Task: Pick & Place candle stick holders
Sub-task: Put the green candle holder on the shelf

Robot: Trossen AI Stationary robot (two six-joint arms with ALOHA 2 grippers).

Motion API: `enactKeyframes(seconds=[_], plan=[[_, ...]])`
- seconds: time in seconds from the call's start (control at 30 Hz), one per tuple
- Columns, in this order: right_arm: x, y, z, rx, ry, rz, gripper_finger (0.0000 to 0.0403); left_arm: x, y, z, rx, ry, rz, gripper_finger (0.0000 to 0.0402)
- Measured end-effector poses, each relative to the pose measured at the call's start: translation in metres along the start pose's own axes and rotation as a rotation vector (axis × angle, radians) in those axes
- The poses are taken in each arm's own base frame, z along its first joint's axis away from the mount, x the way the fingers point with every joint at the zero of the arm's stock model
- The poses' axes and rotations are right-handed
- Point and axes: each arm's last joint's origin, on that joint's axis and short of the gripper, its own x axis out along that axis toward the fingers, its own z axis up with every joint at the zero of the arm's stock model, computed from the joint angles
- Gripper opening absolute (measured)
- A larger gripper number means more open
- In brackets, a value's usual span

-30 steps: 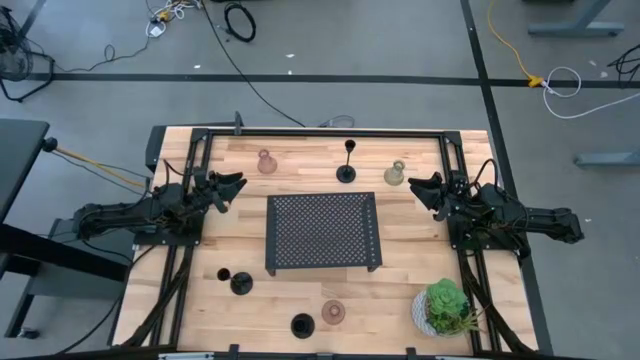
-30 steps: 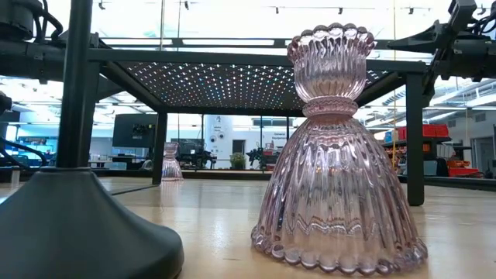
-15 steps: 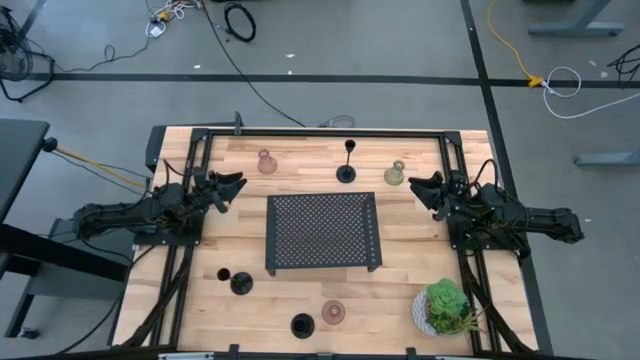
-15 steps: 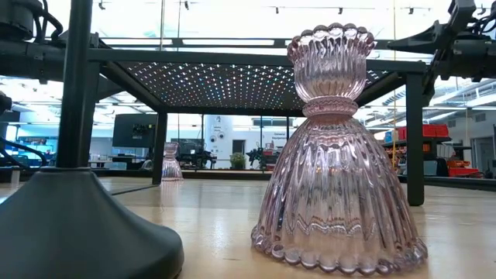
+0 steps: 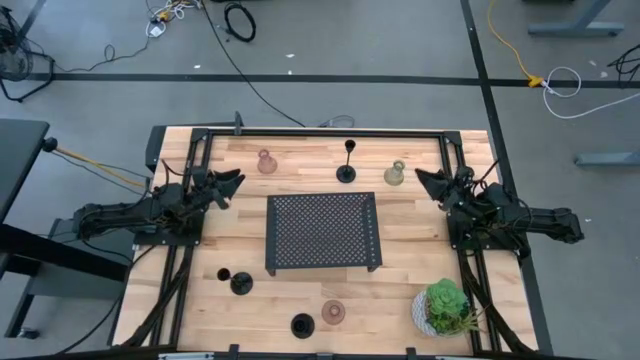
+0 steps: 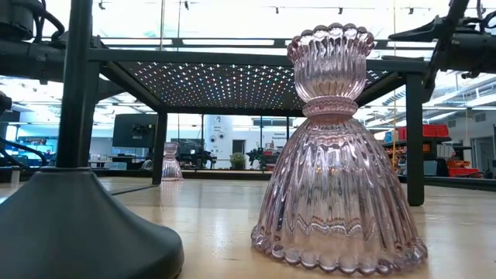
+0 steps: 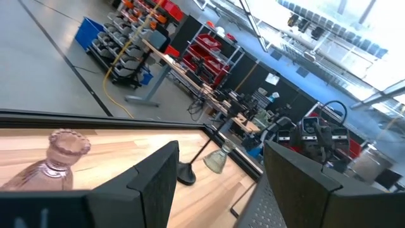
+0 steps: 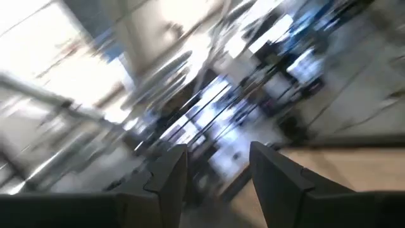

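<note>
Near the far edge stand a pink glass holder (image 5: 266, 161), a black holder with a thin stem (image 5: 346, 172) and an olive-green glass one (image 5: 395, 174). Near the front stand two black holders (image 5: 241, 283) (image 5: 302, 325) and a pinkish-brown glass one (image 5: 333, 312), which looms in the low view (image 6: 337, 155). My left gripper (image 5: 232, 185) is open and empty at the table's left, above the wood. My right gripper (image 5: 425, 180) is open and empty at the right, close to the olive-green holder. The left wrist view shows the pink holder (image 7: 54, 161).
A black perforated tray (image 5: 323, 232) on legs stands mid-table between the arms. A green plant in a white pot (image 5: 445, 307) stands at the near right corner. Black rails (image 5: 320, 133) frame the table's sides and far edge.
My right gripper has swung a little toward the table's far edge and risen slightly, staying open; its wrist view is smeared by the motion. The holders have stayed where they were.
</note>
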Motion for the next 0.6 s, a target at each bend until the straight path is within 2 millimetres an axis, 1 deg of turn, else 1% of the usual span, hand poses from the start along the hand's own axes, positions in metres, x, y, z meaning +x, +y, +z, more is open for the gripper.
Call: enactKeyframes(seconds=[0.13, 0.2, 0.27, 0.33, 0.47, 0.53, 0.6], plan=[[0.0, 0.0, 0.007, -0.099, -0.105, -0.085, 0.0171, 0.0, 0.0, 0.0, 0.0, -0.012, 0.016, 0.0234], [0.002, 0.006, 0.015, -0.186, -0.098, -0.084, 0.0171, 0.0, 0.0, 0.0, 0.0, -0.012, 0.016, 0.0234], [0.005, 0.014, 0.024, -0.276, -0.056, -0.111, 0.0172, 0.0, 0.0, 0.0, 0.0, -0.012, 0.016, 0.0234], [0.01, 0.024, 0.038, -0.381, -0.022, -0.201, 0.0177, 0.0, 0.0, 0.0, 0.0, -0.012, 0.016, 0.0234], [0.018, 0.049, 0.076, -0.587, 0.017, -0.432, 0.0197, 0.0, 0.0, 0.0, 0.0, -0.011, 0.016, 0.0234], [0.023, 0.057, 0.088, -0.672, 0.077, -0.529, 0.0211, 0.0, 0.0, 0.0, 0.0, -0.012, 0.016, 0.0234], [0.028, 0.063, 0.096, -0.713, 0.145, -0.584, 0.0226, 0.0, 0.0, 0.0, 0.0, -0.012, 0.016, 0.0234]])
